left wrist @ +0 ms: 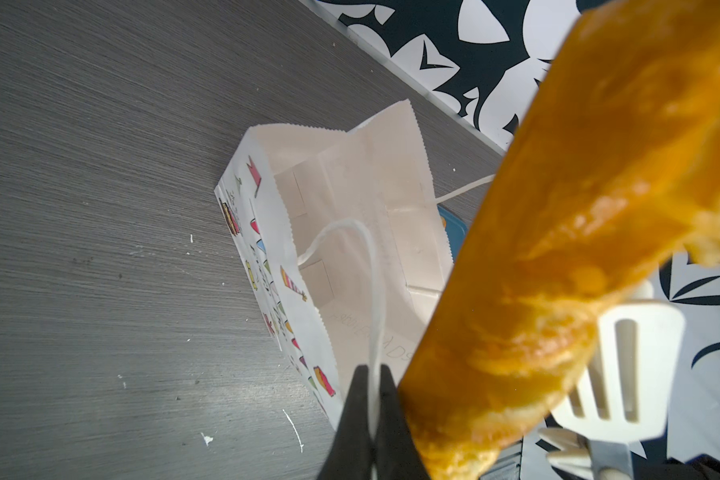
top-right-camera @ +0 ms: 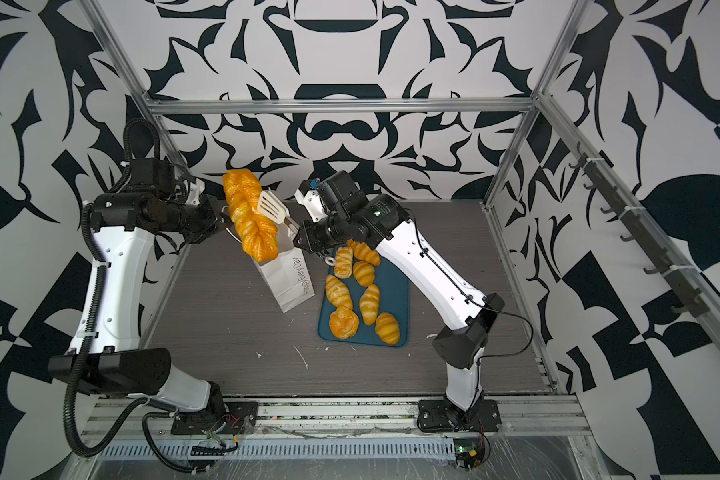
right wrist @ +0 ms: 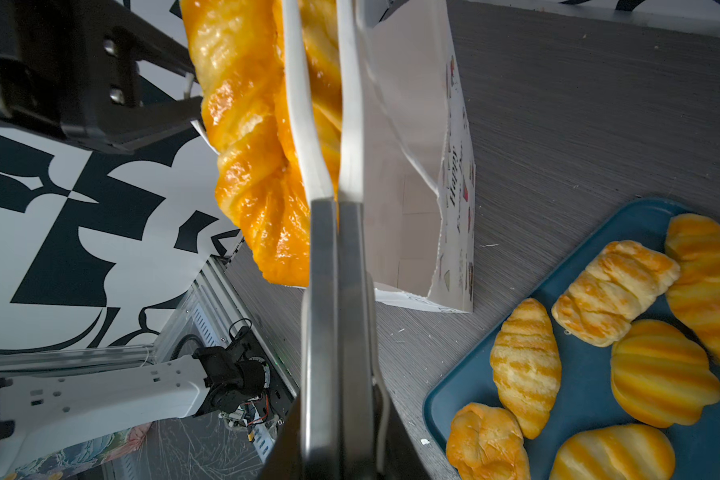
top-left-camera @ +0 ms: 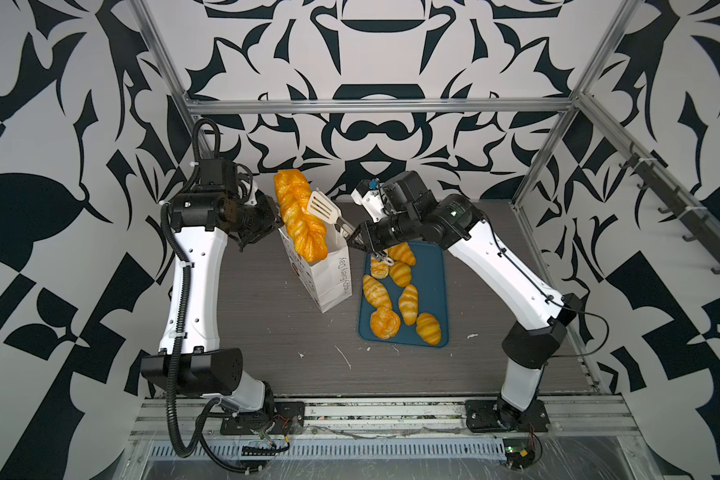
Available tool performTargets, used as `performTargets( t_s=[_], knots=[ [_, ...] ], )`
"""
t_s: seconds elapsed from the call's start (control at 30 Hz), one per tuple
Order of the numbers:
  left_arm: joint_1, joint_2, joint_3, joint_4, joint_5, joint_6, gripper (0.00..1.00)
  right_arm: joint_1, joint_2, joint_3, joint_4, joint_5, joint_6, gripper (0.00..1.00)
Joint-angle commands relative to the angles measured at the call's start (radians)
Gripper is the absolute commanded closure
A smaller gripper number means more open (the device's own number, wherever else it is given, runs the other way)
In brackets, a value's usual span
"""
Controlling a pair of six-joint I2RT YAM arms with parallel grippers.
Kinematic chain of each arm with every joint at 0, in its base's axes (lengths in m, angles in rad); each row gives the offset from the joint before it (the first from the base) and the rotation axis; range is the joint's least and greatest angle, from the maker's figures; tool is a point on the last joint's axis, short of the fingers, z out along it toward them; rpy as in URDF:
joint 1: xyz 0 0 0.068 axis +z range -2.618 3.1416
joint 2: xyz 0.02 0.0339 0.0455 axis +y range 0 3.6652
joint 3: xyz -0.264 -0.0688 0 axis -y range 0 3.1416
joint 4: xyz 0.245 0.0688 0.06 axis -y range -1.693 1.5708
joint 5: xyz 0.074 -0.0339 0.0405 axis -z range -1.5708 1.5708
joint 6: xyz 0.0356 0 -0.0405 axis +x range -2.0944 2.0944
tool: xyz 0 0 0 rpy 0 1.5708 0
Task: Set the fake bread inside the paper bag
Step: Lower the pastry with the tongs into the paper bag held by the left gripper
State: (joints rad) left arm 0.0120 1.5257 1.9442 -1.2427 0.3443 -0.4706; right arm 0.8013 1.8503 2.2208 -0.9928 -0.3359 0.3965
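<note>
braided loaf (left wrist: pixel 578 208) blurred, paper bag (top-left-camera: pixel 329 278) mouth half-hidden

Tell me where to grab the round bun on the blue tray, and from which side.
Grip the round bun across its domed middle, coming straight down from above. It lies flat in the near left corner of the blue tray, with croissants close behind and beside it, so a side approach would likely bump them.

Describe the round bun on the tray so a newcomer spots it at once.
Find the teal tray right of the white paper bag in a top view. At its lower left corner in that view sits the round bun. Unlike the elongated striped croissants beside it, it is round with a folded, knotted top.
</note>
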Motion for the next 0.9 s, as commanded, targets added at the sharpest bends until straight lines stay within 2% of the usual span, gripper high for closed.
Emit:
performTargets(
  t_s=[0.0, 0.23, 0.6, 0.87],
  knots=[
    [0.004, -0.029, -0.007, -0.048, 0.008, 0.008, 1.00, -0.008, -0.070, -0.014, 0.103, 0.007, -0.015, 0.91],
    [0.005, -0.035, -0.019, -0.048, 0.008, 0.009, 1.00, -0.023, -0.089, -0.043, 0.131, 0.004, 0.008, 0.91],
    [0.003, -0.048, -0.033, -0.048, 0.012, 0.009, 1.00, -0.037, -0.069, 0.029, 0.156, -0.035, 0.056, 0.91],
    [0.004, -0.054, -0.039, -0.048, 0.013, 0.008, 1.00, -0.046, -0.062, 0.015, 0.166, -0.032, 0.059, 0.91]
  ],
)
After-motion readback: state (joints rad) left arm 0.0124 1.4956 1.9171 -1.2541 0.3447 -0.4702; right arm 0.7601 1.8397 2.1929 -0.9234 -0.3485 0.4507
